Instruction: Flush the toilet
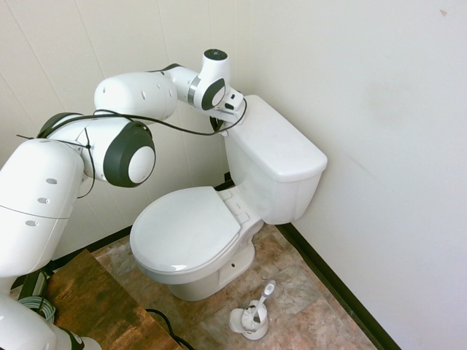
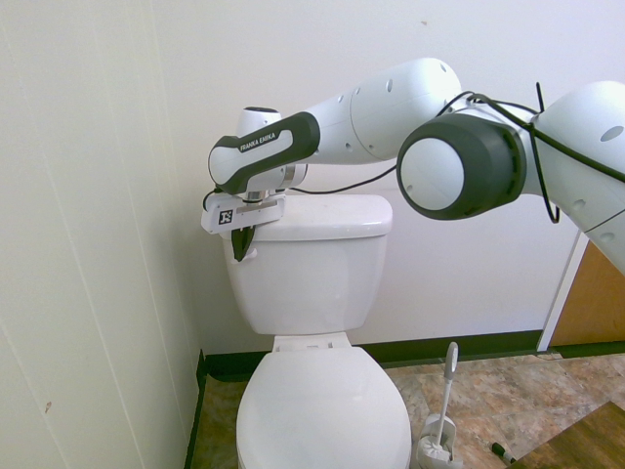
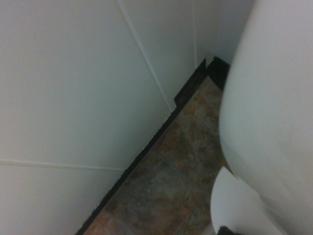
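Observation:
The white toilet [image 1: 191,232] stands in the corner with its oval seat lid down. Its boxy tank [image 2: 309,269] has a flat lid. My gripper [image 2: 241,248] hangs at the tank's upper front corner nearest the side wall, its dark fingers shut together and pointing down. Their tips are at the small white flush lever [image 2: 252,254]; I cannot tell if they press it. In the first exterior view the gripper [image 1: 220,125] is mostly hidden behind the wrist and the tank [image 1: 276,157]. The wrist view shows the tank's white side [image 3: 274,98] and a white rounded part [image 3: 234,205] below it.
A white toilet brush in its holder [image 1: 254,315] stands on the tiled floor in front of the bowl, also seen in the second exterior view [image 2: 440,440]. White panel walls [image 2: 88,244] close in beside and behind the tank. A wooden surface [image 1: 87,302] sits at the front.

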Motion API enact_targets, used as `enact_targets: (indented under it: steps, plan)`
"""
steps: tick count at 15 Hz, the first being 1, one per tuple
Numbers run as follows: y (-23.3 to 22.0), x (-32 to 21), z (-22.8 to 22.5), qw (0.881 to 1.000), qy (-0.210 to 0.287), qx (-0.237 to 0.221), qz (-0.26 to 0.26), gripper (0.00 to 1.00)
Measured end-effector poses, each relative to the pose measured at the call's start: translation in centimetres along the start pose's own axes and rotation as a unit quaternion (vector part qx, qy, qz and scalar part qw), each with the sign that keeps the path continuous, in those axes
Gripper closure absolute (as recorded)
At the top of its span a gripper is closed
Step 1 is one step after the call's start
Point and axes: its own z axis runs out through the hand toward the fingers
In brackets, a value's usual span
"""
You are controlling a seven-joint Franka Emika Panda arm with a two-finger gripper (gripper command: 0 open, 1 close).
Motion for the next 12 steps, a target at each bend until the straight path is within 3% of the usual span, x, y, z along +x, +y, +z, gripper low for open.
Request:
enact_targets:
  steps: [5, 12]
  plan:
    - [0.6, 0.2, -5.2, 1.0, 0.024, 0.006, 0.008, 1.0]
    - [5.6, -1.1, -12.0, 0.999, 0.025, -0.006, 0.039, 1.0]
